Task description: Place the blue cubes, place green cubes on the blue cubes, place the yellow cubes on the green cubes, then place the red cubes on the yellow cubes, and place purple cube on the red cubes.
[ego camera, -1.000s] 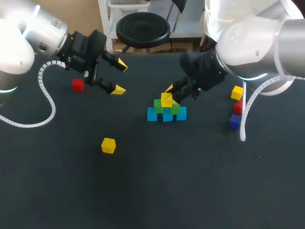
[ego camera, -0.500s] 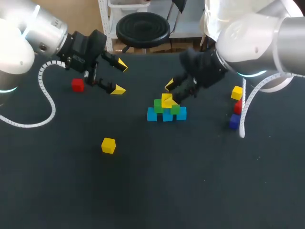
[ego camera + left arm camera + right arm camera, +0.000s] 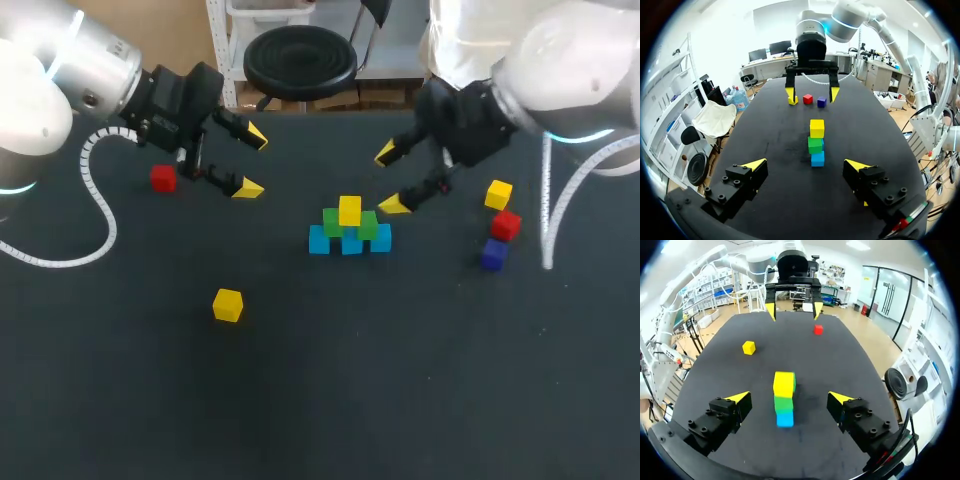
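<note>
The right gripper hangs wide open and holds nothing, its two yellow tips spread apart just to the right of, and slightly behind, a small stack of cubes near the middle of the dark table. In the right wrist view the stack sits ahead of and between the spread fingers, touched by neither. The stack has three blue cubes side by side in a row at the bottom. Two green cubes rest on them, and one yellow cube sits on top of the green pair. Further right, toward the table's right side, three loose cubes lie close together in a short line. A second yellow cube is farthest back, a red cube is in the middle, and a purple cube is nearest the front. The left gripper is also wide open and empty, well to the left of the stack, with its fingers pointing toward it. Near its left side, a second red cube lies on the table. A third yellow cube lies alone toward the front left, well apart from the stack and from both grippers.
</note>
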Available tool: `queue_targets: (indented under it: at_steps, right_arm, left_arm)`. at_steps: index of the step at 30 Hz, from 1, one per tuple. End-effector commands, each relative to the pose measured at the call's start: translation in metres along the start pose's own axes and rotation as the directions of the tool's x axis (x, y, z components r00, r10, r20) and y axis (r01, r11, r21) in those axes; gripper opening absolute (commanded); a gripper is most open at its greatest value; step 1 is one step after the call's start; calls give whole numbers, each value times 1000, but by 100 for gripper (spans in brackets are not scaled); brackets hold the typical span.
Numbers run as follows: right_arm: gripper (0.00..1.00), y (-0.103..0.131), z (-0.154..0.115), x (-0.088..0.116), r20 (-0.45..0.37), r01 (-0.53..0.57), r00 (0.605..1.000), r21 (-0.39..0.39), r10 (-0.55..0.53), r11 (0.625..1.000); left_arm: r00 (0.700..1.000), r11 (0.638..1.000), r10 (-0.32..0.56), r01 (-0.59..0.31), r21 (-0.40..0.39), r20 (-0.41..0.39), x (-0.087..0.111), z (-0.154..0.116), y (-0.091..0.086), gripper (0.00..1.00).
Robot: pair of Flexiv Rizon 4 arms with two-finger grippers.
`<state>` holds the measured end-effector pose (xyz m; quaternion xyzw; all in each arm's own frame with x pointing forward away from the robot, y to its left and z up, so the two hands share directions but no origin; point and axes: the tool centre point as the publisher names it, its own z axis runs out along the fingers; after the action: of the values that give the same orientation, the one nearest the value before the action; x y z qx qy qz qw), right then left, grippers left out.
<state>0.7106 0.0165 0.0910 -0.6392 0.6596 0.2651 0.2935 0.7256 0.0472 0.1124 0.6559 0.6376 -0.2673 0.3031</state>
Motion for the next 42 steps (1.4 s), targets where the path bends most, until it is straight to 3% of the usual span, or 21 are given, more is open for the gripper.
queue_targets:
  at_steps: [1,10,42]
  right_arm:
    - [100,15,-30,7,-19,-6,1000,28,6,1000]
    - [100,24,-64,28,-71,-68,995,37,70,997]
    - [100,20,-65,33,-81,-56,995,51,60,997]
  left_arm:
    - [1000,1000,0,0,2,-1,0,0,1,100]
    - [1000,1000,0,0,2,-1,0,0,1,100]
    - [1000,1000,0,0,2,-1,0,0,1,100]
